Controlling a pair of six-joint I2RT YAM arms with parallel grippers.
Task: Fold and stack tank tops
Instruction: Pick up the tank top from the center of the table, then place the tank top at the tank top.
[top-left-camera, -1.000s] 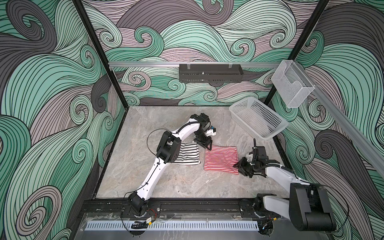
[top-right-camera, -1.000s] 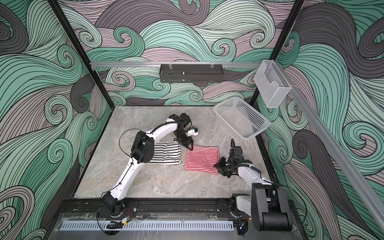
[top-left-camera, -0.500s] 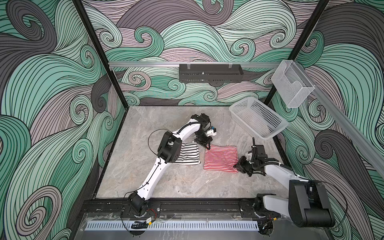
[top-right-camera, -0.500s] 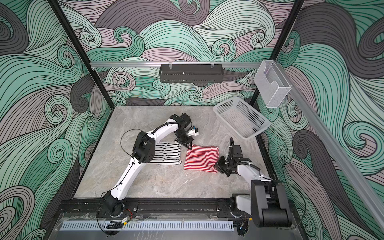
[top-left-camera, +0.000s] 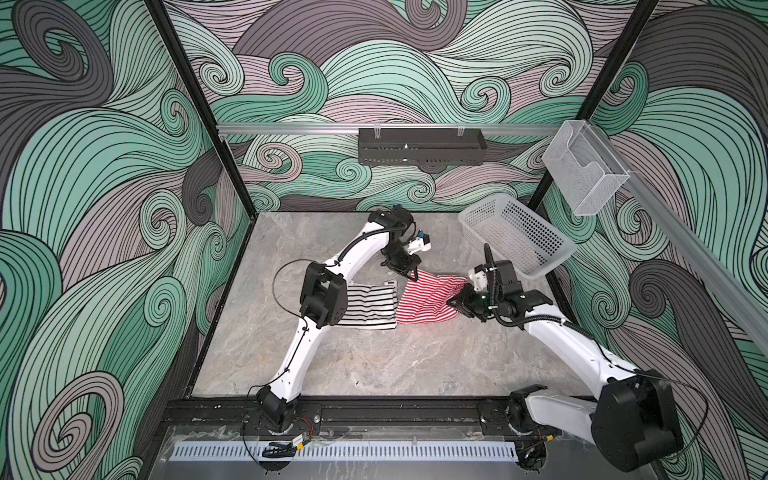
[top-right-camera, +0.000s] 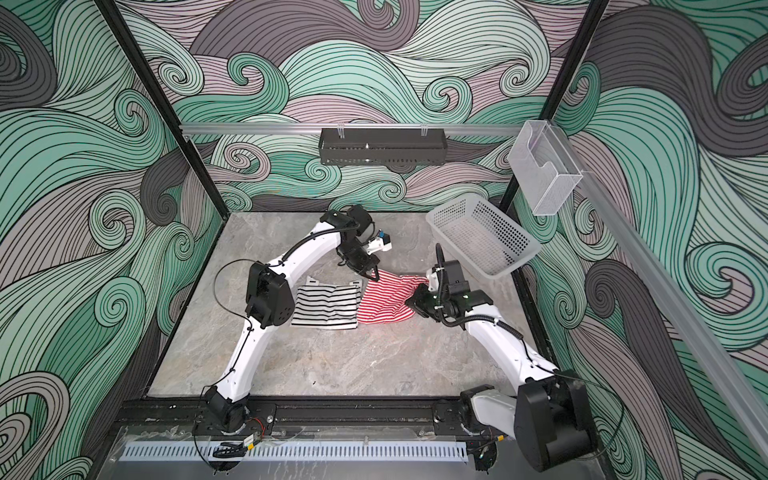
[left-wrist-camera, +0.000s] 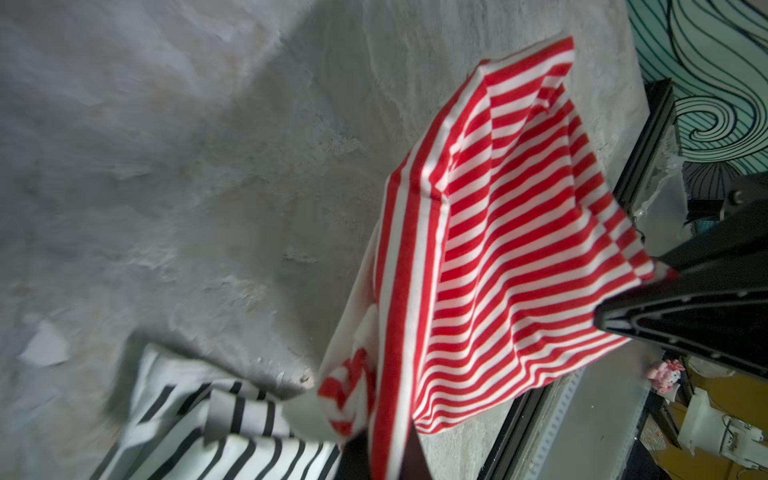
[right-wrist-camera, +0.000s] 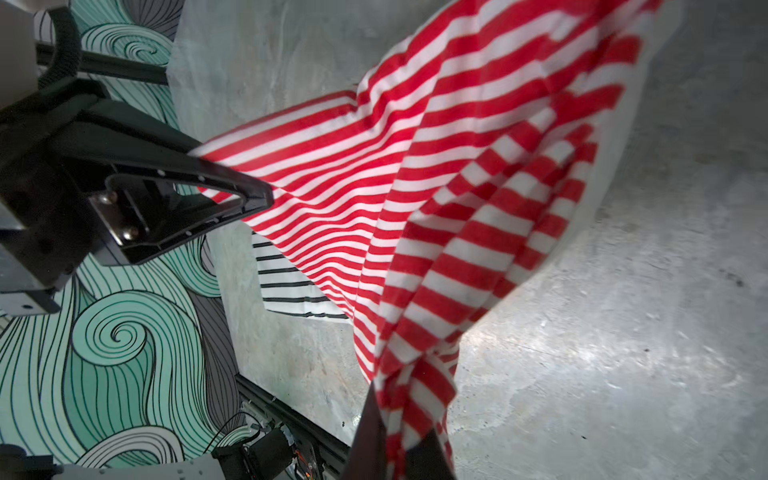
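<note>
Overhead, in both top views, two tank tops are being shown: the black-and-white tank top (top-left-camera: 370, 305) lying flat, long axis crosswise, and just beside it the red-and-white tank top (top-left-camera: 422, 299), being stretched diagonally between left gripper (top-left-camera: 410, 274) and right gripper (top-left-camera: 455, 302). In the left wrist view, then the right wrist view, red-striped cloth is being pinched by closed jaws

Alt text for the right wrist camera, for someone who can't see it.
Right gripper and left gripper each pinch the red-and-white tank top, holding it up over the table. The black-and-white tank top lies flat beyond.
</note>
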